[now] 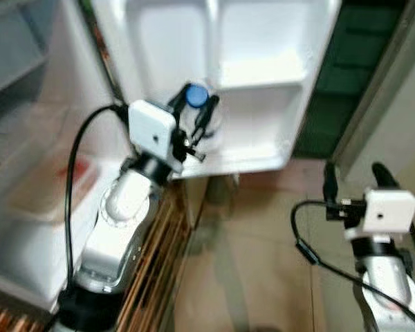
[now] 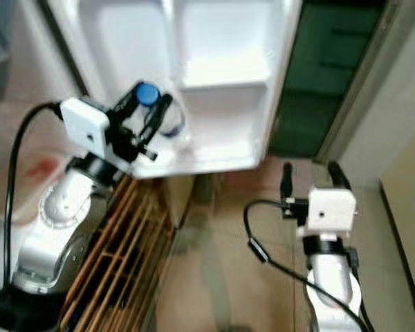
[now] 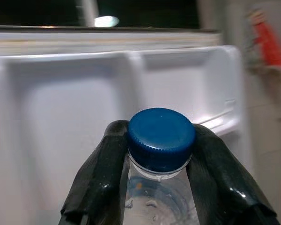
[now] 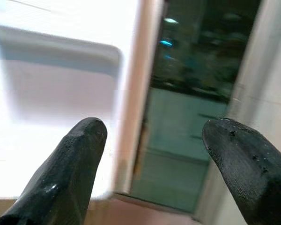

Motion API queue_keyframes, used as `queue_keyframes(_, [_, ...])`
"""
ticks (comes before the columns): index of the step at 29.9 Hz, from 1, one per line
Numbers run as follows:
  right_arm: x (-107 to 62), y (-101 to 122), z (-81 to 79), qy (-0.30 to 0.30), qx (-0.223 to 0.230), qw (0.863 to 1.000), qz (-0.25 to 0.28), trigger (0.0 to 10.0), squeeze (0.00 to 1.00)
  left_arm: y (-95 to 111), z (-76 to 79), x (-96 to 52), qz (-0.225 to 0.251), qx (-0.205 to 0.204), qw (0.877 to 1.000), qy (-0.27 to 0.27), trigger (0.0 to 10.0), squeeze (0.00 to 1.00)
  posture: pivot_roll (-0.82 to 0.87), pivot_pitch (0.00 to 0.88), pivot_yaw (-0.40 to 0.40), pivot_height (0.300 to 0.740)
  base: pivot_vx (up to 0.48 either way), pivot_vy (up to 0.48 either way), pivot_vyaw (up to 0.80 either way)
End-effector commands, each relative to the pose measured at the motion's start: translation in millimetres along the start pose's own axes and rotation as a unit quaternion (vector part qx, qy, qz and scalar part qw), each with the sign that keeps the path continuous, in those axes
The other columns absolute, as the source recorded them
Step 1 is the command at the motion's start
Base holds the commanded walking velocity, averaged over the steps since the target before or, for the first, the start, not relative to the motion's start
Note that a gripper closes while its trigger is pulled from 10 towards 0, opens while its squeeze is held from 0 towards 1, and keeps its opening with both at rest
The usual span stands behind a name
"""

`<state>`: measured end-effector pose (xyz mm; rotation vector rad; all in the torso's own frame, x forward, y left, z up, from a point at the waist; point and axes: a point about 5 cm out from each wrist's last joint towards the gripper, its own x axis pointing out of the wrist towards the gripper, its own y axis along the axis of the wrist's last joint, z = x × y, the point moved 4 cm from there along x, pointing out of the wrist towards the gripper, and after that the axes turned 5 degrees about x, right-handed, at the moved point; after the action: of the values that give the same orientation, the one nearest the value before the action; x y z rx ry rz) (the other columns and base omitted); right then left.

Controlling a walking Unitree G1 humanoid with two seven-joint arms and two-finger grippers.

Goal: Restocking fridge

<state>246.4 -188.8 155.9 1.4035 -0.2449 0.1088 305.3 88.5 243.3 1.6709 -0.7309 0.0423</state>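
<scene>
The left gripper clasps a clear bottle with a blue cap by its neck, apparently at the lower shelf of the open fridge door. The right gripper hangs spread, holding nothing.

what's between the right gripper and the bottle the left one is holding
Bare floor and the bottom corner of the open fridge door; nothing else. The head views show it: right gripper open and low, left gripper gripping the bottle.

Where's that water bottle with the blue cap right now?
The water bottle is on the robot's left, gripped below its cap by the left gripper, at the lower shelf of the open fridge door.
</scene>
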Motion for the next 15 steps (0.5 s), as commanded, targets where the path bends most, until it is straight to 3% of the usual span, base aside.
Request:
queue_keyframes(1, [1.6,1.5,3.1,-0.004,-0.008,1.000,0.003,10.0,0.00,4.7,2.6,4.0,0.008,-0.003,1.000,0.000,10.0,0.00,-0.22,0.000,0.049,0.732,0.000,-0.446,0.69])
queue_keyframes(8, [2.2,-2.4,-0.3,0.005,-0.008,1.000,-0.005,10.0,0.00,3.4,6.2,7.4,0.005,-0.013,1.000,-0.001,10.0,0.00,-0.22,0.000,0.051,0.732,0.000,-0.432,0.60])
queue_keyframes(12, [1.2,-5.8,-0.5,0.005,-0.006,1.000,-0.012,10.0,0.00,0.7,6.6,8.9,-0.002,-0.023,1.000,0.004,10.0,0.00,-0.22,0.000,0.051,0.732,0.321,-0.349,0.00])
queue_keyframes(15, [-0.4,-7.4,-0.4,0.006,-0.007,1.000,-0.017,10.0,0.00,-3.5,8.2,10.4,-0.013,-0.020,1.000,0.003,10.0,0.00,-0.23,0.000,0.051,0.732,0.387,-0.092,0.00])
